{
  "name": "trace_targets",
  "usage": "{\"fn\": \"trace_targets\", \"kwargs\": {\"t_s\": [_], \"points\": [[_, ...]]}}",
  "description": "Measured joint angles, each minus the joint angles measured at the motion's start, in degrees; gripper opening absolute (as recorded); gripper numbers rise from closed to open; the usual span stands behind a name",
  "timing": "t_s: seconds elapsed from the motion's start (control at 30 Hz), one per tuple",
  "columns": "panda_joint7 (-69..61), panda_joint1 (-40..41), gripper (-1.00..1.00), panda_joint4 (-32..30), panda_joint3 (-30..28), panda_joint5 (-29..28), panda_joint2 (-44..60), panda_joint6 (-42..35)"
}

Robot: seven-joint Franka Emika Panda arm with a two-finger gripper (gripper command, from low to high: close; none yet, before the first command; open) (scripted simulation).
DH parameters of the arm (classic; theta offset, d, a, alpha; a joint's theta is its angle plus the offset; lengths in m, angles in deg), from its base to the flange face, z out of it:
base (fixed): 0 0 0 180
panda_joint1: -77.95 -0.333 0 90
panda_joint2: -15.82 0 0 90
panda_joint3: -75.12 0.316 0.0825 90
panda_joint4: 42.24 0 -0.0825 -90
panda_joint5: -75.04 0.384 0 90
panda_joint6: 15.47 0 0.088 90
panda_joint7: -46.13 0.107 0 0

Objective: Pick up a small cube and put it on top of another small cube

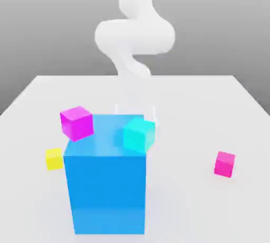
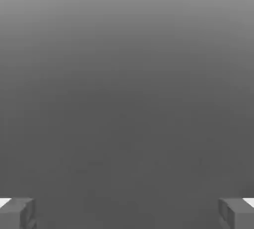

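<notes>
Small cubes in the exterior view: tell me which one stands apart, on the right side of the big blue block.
The small hot-pink cube, on the pale tabletop; the small yellow cube is on the block's left.

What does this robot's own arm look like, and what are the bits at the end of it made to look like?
The arm is plain white, with smooth, rounded segments and a fat, barrel-like bulge partway along; I see no markings or cables on it. In the hand view, the gripper has two blocky grey fingertips, each with a small white patch beside it.
</notes>
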Motion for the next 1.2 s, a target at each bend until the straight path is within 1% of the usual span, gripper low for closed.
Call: {"fn": "trace_targets", "kwargs": {"t_s": [0.27,0.43,0.53,0.63,0.67,0.73,0.8,0.87,0.9,1.07,1.1,1.13,1.2], "points": [[-8.89,-11.37,0.0,-10.99,5.44,2.12,17.12,11.58],[-13.67,-17.91,0.0,-17.82,9.75,2.43,27.86,18.82],[-15.8,-21.15,0.0,-21.83,12.62,1.65,34.15,23.03],[-16.63,-24.68,0.0,-25.85,15.13,-0.94,40.54,27.27],[-15.9,-25.97,0.0,-26.41,15.09,-2.66,42.69,28.79],[-13.33,-27.25,0.0,-26.3,12.86,-6.73,46.96,31.97],[-10.45,-29.7,0.0,-25.61,9.48,-10.75,51.16,35.18],[-8.48,-33.3,0.0,-24.81,5.29,-13.35,55.27,38.52],[-7.88,-34.88,-1.0,-24.46,3.54,-14.09,57.07,40.01],[-7.75,-34.86,-1.0,-24.46,3.55,-14.22,57.07,39.99],[-7.46,-35.6,-1.0,-24.28,2.72,-14.59,57.97,40.76],[-7.53,-35.14,-1.0,-24.4,3.19,-14.5,57.41,40.3],[-9.17,-33.18,-1.0,-25.03,5.66,-12.41,54.4,37.85]]}}
